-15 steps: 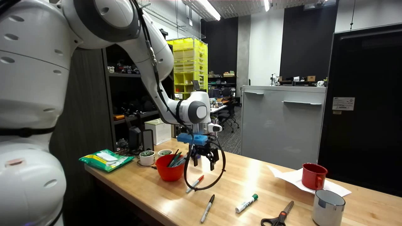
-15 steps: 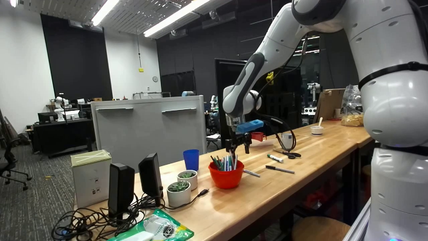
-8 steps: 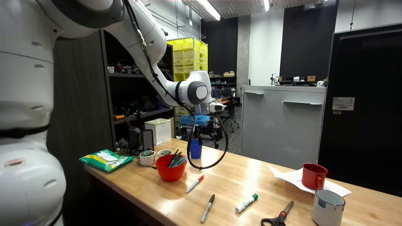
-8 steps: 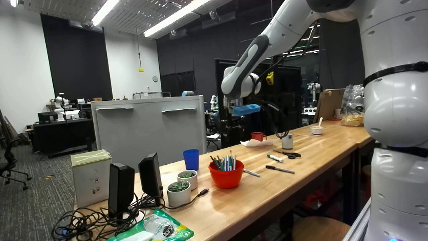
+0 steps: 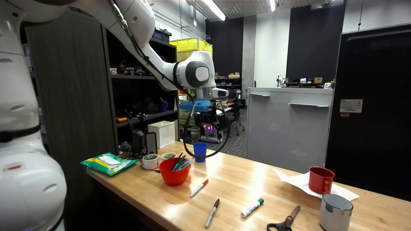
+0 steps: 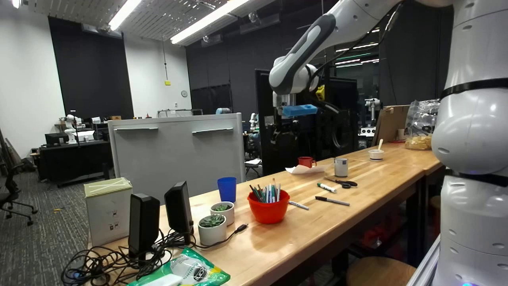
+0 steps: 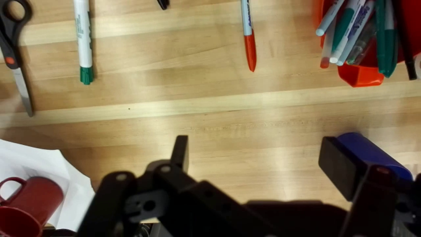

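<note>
My gripper is open and empty, its fingers wide apart, high above the wooden table. In both exterior views it hangs pointing down, dark against a dark background. A blue cup is partly hidden behind one finger in the wrist view; it stands upright on the table in an exterior view. A red bowl holds several pens and markers. A red-capped marker, a black-capped marker and a green-capped marker lie loose on the table.
Scissors, a red mug on white paper and a grey-white mug stand at one end. Potted succulents, black speakers, cables, a white box and a green bag are at the other.
The arm and gripper have risen from near the red bowl to well above the table. The gripper stays empty, and the objects on the table have not moved.
</note>
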Available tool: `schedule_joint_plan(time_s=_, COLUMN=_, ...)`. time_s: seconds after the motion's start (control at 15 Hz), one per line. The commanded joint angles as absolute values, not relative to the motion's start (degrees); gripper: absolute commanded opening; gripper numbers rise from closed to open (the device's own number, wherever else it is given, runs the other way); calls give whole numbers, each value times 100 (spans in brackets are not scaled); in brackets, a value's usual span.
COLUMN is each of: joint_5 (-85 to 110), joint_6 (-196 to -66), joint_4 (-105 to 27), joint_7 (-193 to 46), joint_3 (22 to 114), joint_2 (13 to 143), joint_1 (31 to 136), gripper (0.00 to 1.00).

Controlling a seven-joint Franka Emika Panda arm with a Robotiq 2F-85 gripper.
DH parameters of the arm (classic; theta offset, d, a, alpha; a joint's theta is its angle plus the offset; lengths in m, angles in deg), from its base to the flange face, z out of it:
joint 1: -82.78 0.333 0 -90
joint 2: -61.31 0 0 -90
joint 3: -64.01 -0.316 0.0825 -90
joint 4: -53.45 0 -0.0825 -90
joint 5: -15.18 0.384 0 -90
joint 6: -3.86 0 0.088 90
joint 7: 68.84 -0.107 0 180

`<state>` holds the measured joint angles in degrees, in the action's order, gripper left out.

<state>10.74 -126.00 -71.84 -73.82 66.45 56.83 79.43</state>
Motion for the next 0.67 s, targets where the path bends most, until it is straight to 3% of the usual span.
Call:
schedule_joint_plan(time_s=0.0, joint_5=1213, joint_6=-12516, joint_4=-7885, joint_7=-7296, joint_3=6753, joint_2=4810, joint_1=7875, gripper=100)
schedule_joint_plan(time_s=0.53, joint_5=1288, joint_6=-12390, joint_4=-9102, joint_7=-7228, joint_3=6856, joint_2=3468, joint_1=7846, gripper=100)
schedule_joint_plan(time_s=0.6, joint_5=1123, joint_6=-12513, joint_4=-8720, joint_7=-7348, joint_3=6805, joint_2=3961, joint_1=7789, gripper=100)
